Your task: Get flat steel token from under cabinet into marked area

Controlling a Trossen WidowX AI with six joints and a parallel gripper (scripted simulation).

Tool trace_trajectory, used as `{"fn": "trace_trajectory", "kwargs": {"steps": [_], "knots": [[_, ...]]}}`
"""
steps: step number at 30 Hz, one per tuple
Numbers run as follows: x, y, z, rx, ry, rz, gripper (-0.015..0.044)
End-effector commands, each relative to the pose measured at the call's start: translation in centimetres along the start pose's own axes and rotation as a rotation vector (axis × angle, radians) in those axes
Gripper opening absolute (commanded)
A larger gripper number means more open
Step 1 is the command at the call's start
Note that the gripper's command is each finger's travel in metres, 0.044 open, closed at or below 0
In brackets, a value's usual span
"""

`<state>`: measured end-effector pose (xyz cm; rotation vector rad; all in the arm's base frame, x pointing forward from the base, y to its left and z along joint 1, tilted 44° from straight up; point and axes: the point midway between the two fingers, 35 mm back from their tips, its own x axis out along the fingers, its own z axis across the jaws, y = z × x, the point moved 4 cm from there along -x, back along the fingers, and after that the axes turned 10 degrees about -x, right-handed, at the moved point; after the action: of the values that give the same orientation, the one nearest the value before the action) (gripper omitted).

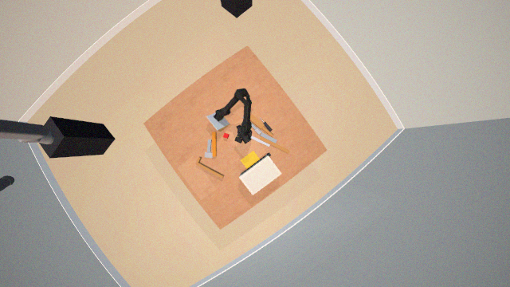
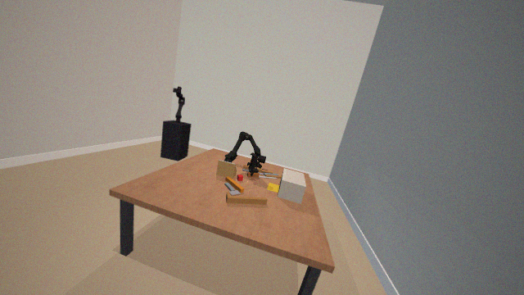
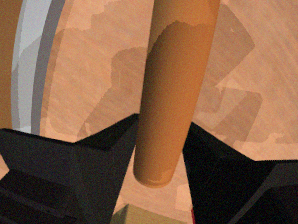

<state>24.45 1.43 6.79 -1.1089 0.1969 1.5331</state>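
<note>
And here is the pincer (image 1: 243, 139) (image 2: 253, 174) (image 3: 160, 121), low over the table (image 1: 191, 115) (image 2: 196, 201) (image 3: 270, 30), and it has a grip! Its fingers are closed on a rounded orange-brown handle (image 3: 172, 95), one finger on each side, the blunt end showing between them in the wrist view. Which tool that handle belongs to, the views leave unclear.

As for the steel token, it cannot be made out in any view, so its exact place relative to the pincer cannot be told. The pale cabinet (image 1: 260, 175) (image 2: 292, 185) stands apart from the pincer, and the vent slots are too small to read. Between the two, right in front of the cabinet, lies the yellow marked area (image 1: 249, 159) (image 2: 273, 187), with the pincer short of it on the arm's side.

Around the action, a red cube (image 1: 225, 135) (image 2: 240, 177) sits near the pincer, between it and an orange bar (image 1: 214, 144) (image 2: 234, 184). A grey tool (image 1: 209, 150) (image 2: 233, 190) lies just beside that bar, and further out comes a brown angled piece (image 1: 211, 168) (image 2: 246, 200). On the pincer's other side, a dark-handled tool (image 1: 267, 126) lies near several long, slim pieces.
</note>
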Motion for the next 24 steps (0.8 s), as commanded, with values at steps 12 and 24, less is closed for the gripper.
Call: {"fn": "trace_trajectory", "kwargs": {"steps": [12, 24], "knots": [[-0.07, -0.43, 0.69, -0.020, -0.003, -0.009, 0.0000], [-0.03, -0.42, 0.82, -0.006, -0.001, -0.002, 0.0053]]}}
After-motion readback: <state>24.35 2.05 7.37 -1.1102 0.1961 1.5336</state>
